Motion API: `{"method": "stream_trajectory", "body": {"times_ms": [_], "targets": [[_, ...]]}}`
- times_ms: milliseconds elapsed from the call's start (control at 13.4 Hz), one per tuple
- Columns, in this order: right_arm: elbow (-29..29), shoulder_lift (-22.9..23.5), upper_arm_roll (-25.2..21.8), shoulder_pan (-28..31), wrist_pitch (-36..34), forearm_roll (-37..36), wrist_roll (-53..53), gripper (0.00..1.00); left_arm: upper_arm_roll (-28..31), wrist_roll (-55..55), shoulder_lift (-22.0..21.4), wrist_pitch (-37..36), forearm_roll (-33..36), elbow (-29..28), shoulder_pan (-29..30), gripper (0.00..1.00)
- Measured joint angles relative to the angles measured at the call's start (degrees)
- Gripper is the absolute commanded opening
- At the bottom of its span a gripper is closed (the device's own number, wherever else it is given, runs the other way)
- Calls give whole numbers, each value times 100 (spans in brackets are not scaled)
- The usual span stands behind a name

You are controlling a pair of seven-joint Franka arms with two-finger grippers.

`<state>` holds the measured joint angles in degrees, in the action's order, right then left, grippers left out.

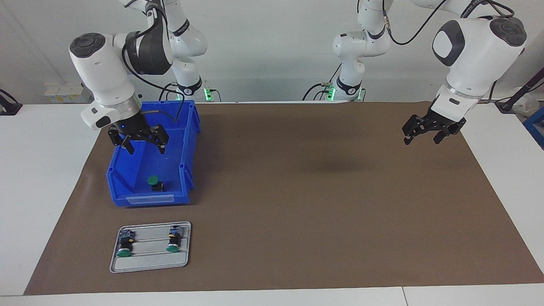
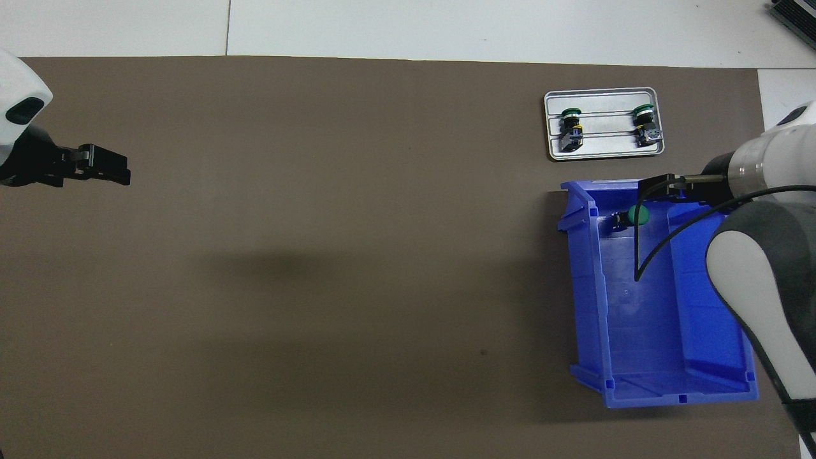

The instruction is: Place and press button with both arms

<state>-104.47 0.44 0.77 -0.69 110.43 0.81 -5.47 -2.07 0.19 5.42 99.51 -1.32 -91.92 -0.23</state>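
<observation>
One green-capped button (image 1: 154,182) stands in the blue bin (image 1: 146,199), at the bin's end farther from the robots; it also shows in the overhead view (image 2: 637,215). My right gripper (image 1: 145,146) hangs open and empty over the bin, above the button and apart from it. Two more buttons (image 1: 124,246) (image 1: 173,242) lie side by side on the grey tray (image 1: 148,264), farther from the robots than the bin. My left gripper (image 1: 422,139) is open and empty, waiting in the air over the mat at the left arm's end of the table.
A brown mat (image 1: 318,191) covers most of the white table. The bin (image 2: 676,398) and tray (image 2: 605,148) sit at the right arm's end. A black cable (image 2: 644,255) from the right arm hangs over the bin.
</observation>
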Motion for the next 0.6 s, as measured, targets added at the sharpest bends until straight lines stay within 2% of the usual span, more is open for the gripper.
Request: {"method": "stream_trajectory", "body": {"times_ms": [374,598], "targets": [[1189,8,11,-106,-1195,-4,-339,100,0,0,0,0,0,0,0,100],[1244,8,11,-106,-1663,-5,-381,100,0,0,0,0,0,0,0,100]]}}
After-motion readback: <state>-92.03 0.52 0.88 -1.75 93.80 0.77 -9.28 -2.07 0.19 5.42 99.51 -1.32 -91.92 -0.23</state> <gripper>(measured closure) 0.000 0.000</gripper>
